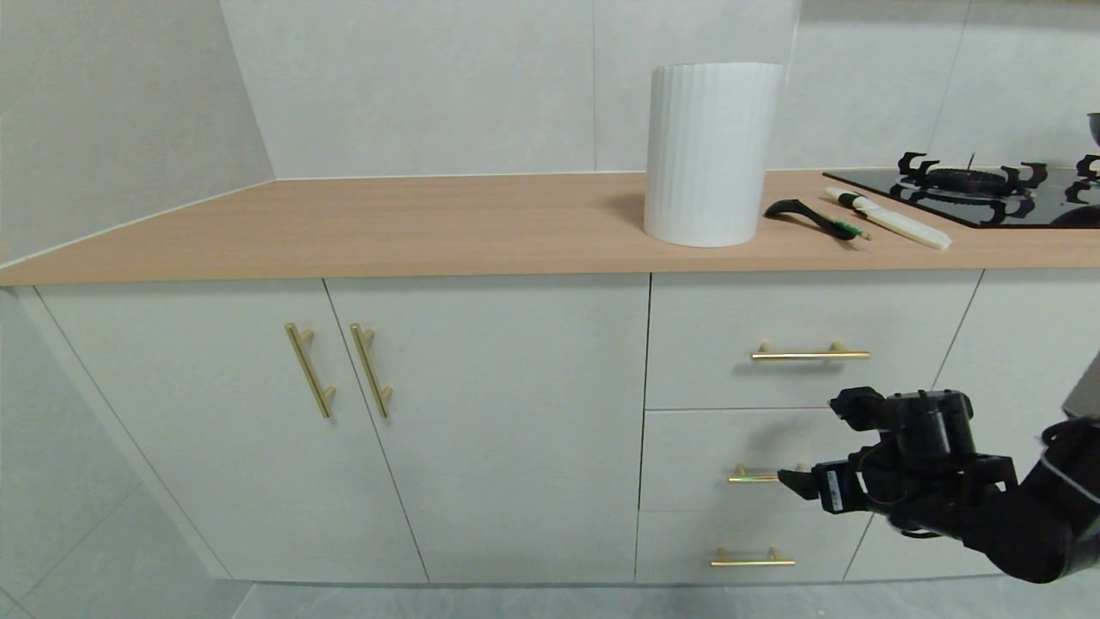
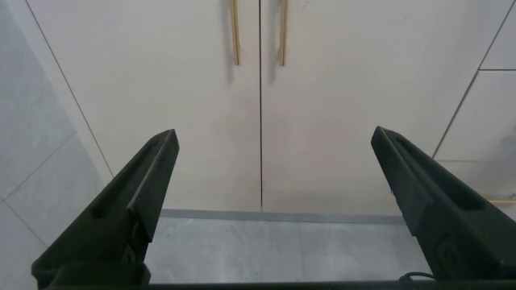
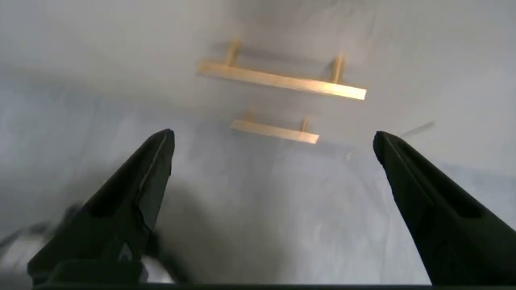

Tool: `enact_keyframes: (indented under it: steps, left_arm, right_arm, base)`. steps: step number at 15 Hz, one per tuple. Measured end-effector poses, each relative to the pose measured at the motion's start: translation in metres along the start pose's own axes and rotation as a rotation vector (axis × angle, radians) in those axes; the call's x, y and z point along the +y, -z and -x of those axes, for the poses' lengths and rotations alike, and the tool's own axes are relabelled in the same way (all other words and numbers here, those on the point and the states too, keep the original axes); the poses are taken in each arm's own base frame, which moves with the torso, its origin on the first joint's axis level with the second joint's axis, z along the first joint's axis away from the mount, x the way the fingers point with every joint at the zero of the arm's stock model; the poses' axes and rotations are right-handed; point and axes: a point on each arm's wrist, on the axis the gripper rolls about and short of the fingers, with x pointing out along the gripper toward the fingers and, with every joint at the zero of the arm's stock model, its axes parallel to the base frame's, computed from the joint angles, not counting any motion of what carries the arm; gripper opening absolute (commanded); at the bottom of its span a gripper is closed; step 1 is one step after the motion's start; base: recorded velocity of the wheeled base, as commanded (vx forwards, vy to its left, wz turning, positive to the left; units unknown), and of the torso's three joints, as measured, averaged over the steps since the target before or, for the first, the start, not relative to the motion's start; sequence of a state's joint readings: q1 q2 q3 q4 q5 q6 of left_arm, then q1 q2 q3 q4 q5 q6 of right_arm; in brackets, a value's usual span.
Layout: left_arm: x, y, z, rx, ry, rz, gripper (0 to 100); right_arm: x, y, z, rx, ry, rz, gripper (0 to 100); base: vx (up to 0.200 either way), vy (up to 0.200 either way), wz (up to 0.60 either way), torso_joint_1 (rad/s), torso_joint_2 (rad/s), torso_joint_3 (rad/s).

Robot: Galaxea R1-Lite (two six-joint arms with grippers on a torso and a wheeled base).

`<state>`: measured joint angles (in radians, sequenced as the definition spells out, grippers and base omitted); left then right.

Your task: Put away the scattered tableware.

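Risk 1: R hand [image 1: 816, 443] is low at the drawer stack, fingers spread wide, nothing held. One fingertip sits by the right end of the mid drawer handle [image 1: 754, 475]; can't tell if it touches. If it closes off-centre it may clip the bar's end or slip off, and a skewed pull could jam the drawer. From the R wrist the hand [image 3: 272, 141] faces that handle [image 3: 282, 80], with the lower handle [image 3: 274, 131] beyond it. Risk 2: the tableware lies near the desk's [image 1: 387, 223] front edge, so an arm coming up from below could sweep it to the floor or bump the tall ribbed white holder [image 1: 706, 155] over. The black spoon [image 1: 812, 217] looks thin and prob. skids under a shallow pinch. Positions: spoon and white utensil [image 1: 894, 225] lie side by side on the desk, between holder and hob [image 1: 971, 191], spoon just beside the holder's base. Both are well above the R hand, approx. over the drawer column. L hand [image 2: 273, 137] is released too, wide open, low before the cabinet doors [image 2: 260, 105] near the floor [image 2: 266, 250], well apart from the tableware.
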<state>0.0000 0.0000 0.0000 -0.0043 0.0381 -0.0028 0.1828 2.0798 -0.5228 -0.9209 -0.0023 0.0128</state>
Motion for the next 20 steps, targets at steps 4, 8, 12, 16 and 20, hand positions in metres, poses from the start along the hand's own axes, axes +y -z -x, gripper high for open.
enact_keyframes:
  steps: [4,8,12,16,20]
  left_arm:
    - [0.000,0.000,0.000,0.000,0.000,0.000,100]
    - [0.000,0.000,0.000,0.000,0.000,0.000,100]
    - [0.000,0.000,0.000,0.000,0.000,0.000,100]
    - [0.000,0.000,0.000,0.000,0.000,0.000,100]
    - [0.000,0.000,0.000,0.000,0.000,0.000,100]
  right_arm:
    - [-0.002,0.021,-0.034,-0.040,0.040,-0.004,100]
    - [-0.006,0.029,-0.054,-0.077,0.076,-0.018,100]
    - [-0.009,0.033,-0.065,-0.077,0.126,-0.040,100]
    - [-0.011,0.032,-0.080,-0.098,0.187,-0.070,100]
    - [-0.011,0.036,-0.091,-0.094,0.202,-0.075,100]
  base:
    - [0.000,0.000,0.00,0.000,0.00,0.000]
    - [0.000,0.000,0.00,0.000,0.00,0.000]
    - [0.000,0.000,0.00,0.000,0.00,0.000]
    - [0.000,0.000,0.00,0.000,0.00,0.000]
    - [0.000,0.000,0.00,0.000,0.00,0.000]
